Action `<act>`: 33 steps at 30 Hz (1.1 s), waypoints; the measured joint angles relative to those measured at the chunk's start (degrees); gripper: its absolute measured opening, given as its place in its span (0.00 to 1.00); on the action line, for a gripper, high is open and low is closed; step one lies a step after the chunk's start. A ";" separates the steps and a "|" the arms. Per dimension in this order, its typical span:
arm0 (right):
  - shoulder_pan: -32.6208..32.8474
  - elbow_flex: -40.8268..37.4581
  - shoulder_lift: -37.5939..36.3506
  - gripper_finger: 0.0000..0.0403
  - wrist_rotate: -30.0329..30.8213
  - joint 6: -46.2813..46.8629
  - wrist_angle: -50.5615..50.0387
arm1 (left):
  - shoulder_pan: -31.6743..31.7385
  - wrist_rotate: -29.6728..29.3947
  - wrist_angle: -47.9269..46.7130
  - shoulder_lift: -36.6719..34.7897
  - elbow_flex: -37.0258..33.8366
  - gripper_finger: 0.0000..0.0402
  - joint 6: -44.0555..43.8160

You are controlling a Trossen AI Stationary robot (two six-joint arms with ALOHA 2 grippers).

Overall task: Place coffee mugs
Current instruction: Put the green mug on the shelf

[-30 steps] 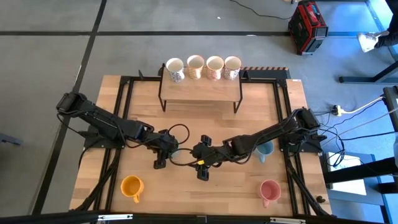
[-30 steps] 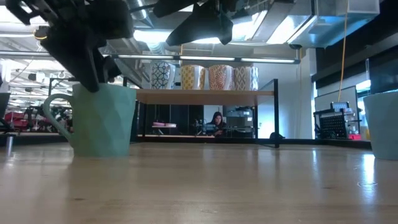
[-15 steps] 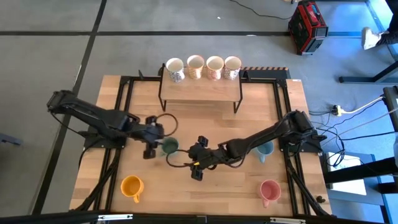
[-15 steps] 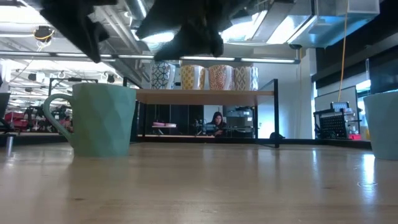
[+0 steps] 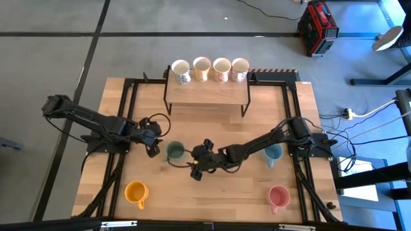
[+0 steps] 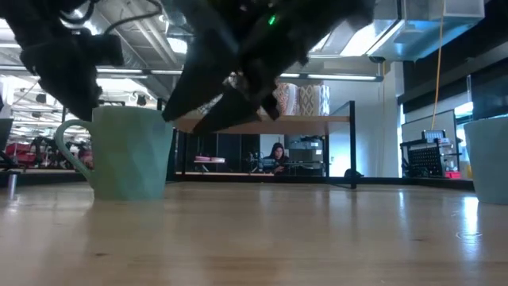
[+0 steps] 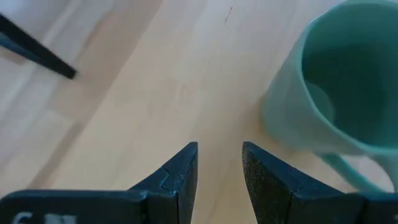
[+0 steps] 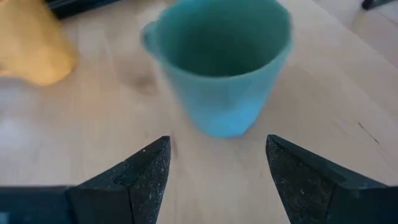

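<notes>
Green mug (image 5: 174,151) sits upright mid-table, free. I see the left gripper (image 5: 151,140) just beside it on its left, fingers (image 7: 180,177) narrowly parted, holding nothing. Right gripper (image 5: 196,168) sits just to the mug's right, jaws spread wide, empty. Orange mug (image 5: 136,192) and pink mug (image 5: 278,197) near the front edge, light blue mug (image 5: 273,154) at right. Four white mugs (image 5: 210,69) on the shelf (image 5: 207,92).

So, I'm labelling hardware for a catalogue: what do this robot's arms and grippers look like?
Both arms are dark, slim and jointed, with black cables looping near the wrists. The left gripper and right gripper each have two dark, wedge-shaped fingers.
</notes>
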 joint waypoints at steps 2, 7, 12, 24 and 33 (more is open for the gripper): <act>-0.64 0.00 0.75 0.63 -0.09 0.97 1.59 | -0.02 0.56 3.92 0.20 -1.62 0.30 -0.18; -2.30 0.00 1.38 0.63 0.92 1.57 3.10 | -0.02 4.49 12.67 0.91 -3.63 0.30 0.02; -4.08 0.00 1.37 0.63 0.65 0.82 2.01 | 0.00 6.63 13.76 1.01 -3.75 0.30 2.13; -7.54 0.00 1.37 0.63 0.33 0.29 -0.87 | -2.09 11.15 15.03 1.03 -3.77 0.30 1.69; -7.41 0.02 -2.35 0.63 -6.83 -3.82 -6.85 | -2.93 13.68 14.25 1.01 -3.75 0.30 1.56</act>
